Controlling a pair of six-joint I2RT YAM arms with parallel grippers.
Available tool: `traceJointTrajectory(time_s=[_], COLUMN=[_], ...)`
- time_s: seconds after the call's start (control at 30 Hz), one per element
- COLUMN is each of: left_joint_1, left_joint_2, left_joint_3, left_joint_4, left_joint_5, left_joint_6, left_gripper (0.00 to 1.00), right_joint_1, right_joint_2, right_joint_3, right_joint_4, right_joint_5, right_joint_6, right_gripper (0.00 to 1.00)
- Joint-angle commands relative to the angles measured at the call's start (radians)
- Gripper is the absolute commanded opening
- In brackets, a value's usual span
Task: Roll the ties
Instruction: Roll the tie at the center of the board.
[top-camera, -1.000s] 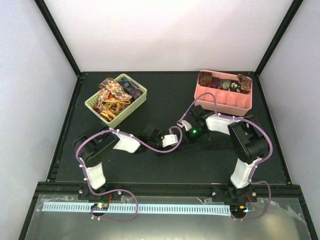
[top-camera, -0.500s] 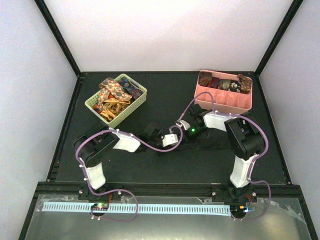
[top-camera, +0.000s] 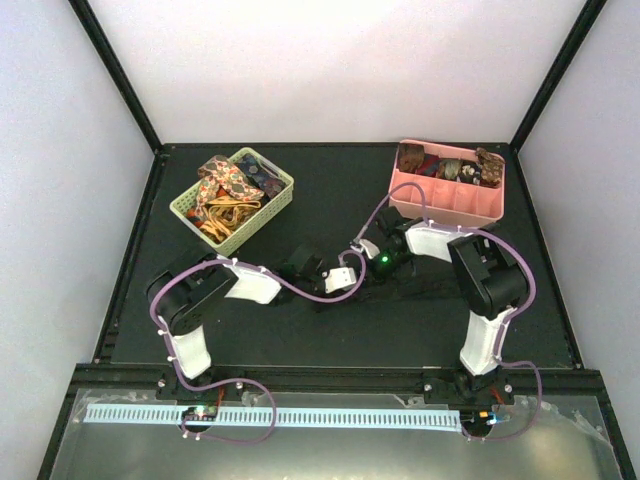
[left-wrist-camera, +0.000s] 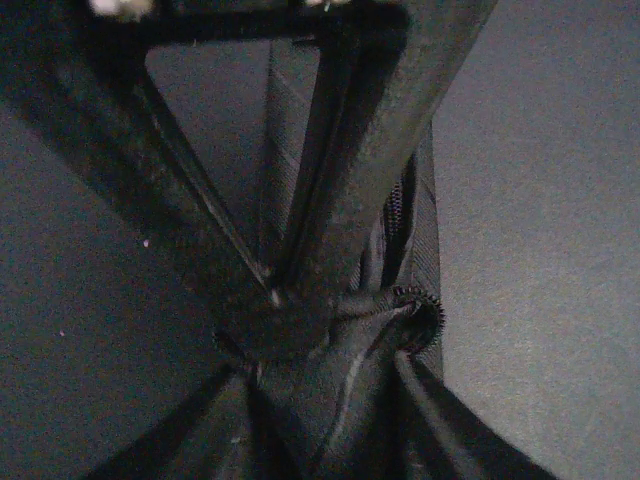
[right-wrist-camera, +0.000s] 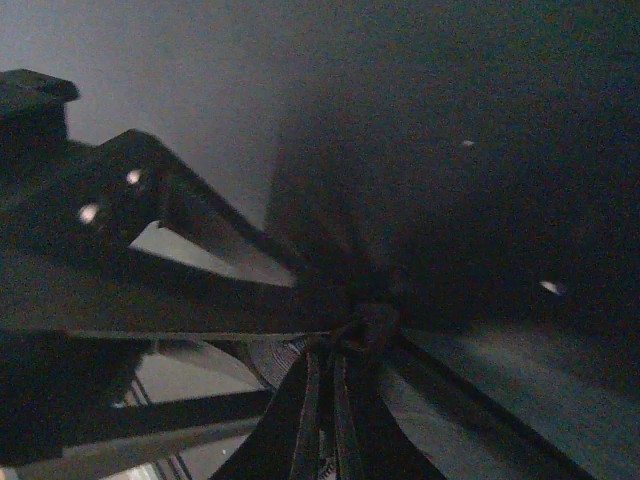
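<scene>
A dark, finely striped tie (left-wrist-camera: 405, 335) with a pinked inner edge lies bunched on the black mat at mid table. My left gripper (left-wrist-camera: 300, 345) is partly open around its folds, fabric spreading between the fingers. My right gripper (right-wrist-camera: 365, 325) is shut on the same tie (right-wrist-camera: 335, 400) from the opposite side. In the top view both grippers, left (top-camera: 350, 275) and right (top-camera: 368, 252), meet tip to tip at the table's middle, and the dark tie barely shows against the mat. Several loose paisley ties (top-camera: 228, 185) fill the green basket.
The green basket (top-camera: 283, 183) stands at the back left. A pink divided tray (top-camera: 445, 212) at the back right holds several rolled ties (top-camera: 447, 168). Purple cables loop along both arms. The right gripper's frame (left-wrist-camera: 370, 150) crowds the left wrist view.
The right gripper has closed on the dark tie and its arm has shifted slightly left. The left arm has stayed in place.
</scene>
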Motion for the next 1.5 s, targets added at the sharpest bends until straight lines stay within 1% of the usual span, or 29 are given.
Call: traceJointTrajectory(time_s=[0.0, 0.03, 0.1, 0.17, 0.3, 0.4, 0.53, 0.6, 0.73, 0.83, 0.97, 1.1, 1.17, 1.2, 1.3, 1.37, 1.43, 1.47], left_joint_1=[-0.007, -0.002, 0.007, 0.010, 0.012, 0.014, 0.014, 0.014, 0.012, 0.011, 0.011, 0.008, 0.001, -0.004, -0.017, -0.023, -0.028, -0.029], left_joint_2=[0.007, -0.012, -0.054, -0.086, -0.114, -0.095, -0.056, -0.037, 0.011, 0.024, 0.039, 0.061, 0.069, 0.072, 0.068, 0.053, 0.034, 0.029], left_joint_3=[-0.019, -0.043, -0.113, -0.168, -0.248, -0.288, -0.291, -0.281, -0.252, -0.239, -0.221, -0.200, -0.192, -0.184, -0.151, -0.135, -0.104, -0.075], left_joint_4=[-0.025, 0.008, 0.108, 0.215, 0.405, 0.520, 0.556, 0.559, 0.536, 0.527, 0.529, 0.539, 0.534, 0.518, 0.426, 0.362, 0.240, 0.171], left_joint_5=[-0.067, -0.050, -0.001, 0.031, 0.061, 0.075, 0.163, 0.180, 0.203, 0.204, 0.159, 0.163, 0.161, 0.152, 0.097, 0.055, 0.008, -0.014], left_joint_6=[-0.023, -0.027, -0.032, -0.034, -0.070, -0.101, -0.131, -0.156, -0.158, -0.161, -0.180, -0.215, -0.207, -0.197, -0.162, -0.132, -0.092, -0.080], left_gripper=[0.44, 0.53, 0.65, 0.70, 0.75, 0.77, 0.78, 0.78, 0.79, 0.75, 0.66, 0.59, 0.53, 0.47, 0.35, 0.30, 0.26, 0.24], right_joint_1=[0.027, 0.021, 0.010, 0.002, -0.022, -0.040, -0.044, -0.044, -0.044, -0.044, -0.044, -0.044, -0.044, -0.044, -0.044, -0.045, -0.054, -0.061], right_joint_2=[0.080, 0.078, 0.075, 0.076, 0.076, 0.082, 0.053, 0.036, 0.027, 0.025, 0.025, 0.026, 0.027, 0.026, 0.019, 0.013, 0.013, 0.016], right_joint_3=[-0.057, -0.066, -0.090, -0.113, -0.130, -0.127, -0.145, -0.154, -0.159, -0.160, -0.160, -0.160, -0.162, -0.163, -0.164, -0.166, -0.158, -0.145], right_joint_4=[0.027, 0.037, 0.060, 0.082, 0.113, 0.107, 0.125, 0.135, 0.130, 0.133, 0.127, 0.131, 0.135, 0.136, 0.139, 0.155, 0.170, 0.161], right_joint_5=[-0.028, -0.039, -0.071, -0.103, -0.110, -0.092, -0.068, -0.059, -0.052, -0.040, -0.035, -0.037, -0.036, -0.036, -0.040, -0.058, -0.087, -0.096], right_joint_6=[-0.049, -0.059, -0.070, -0.073, -0.068, -0.064, -0.053, -0.048, -0.051, -0.047, -0.047, -0.043, -0.038, -0.037, -0.034, -0.026, -0.011, -0.011], right_gripper=[0.01, 0.02, 0.02, 0.02, 0.02, 0.02, 0.02, 0.02, 0.02, 0.02, 0.02, 0.02, 0.02, 0.02, 0.02, 0.02, 0.02, 0.06])
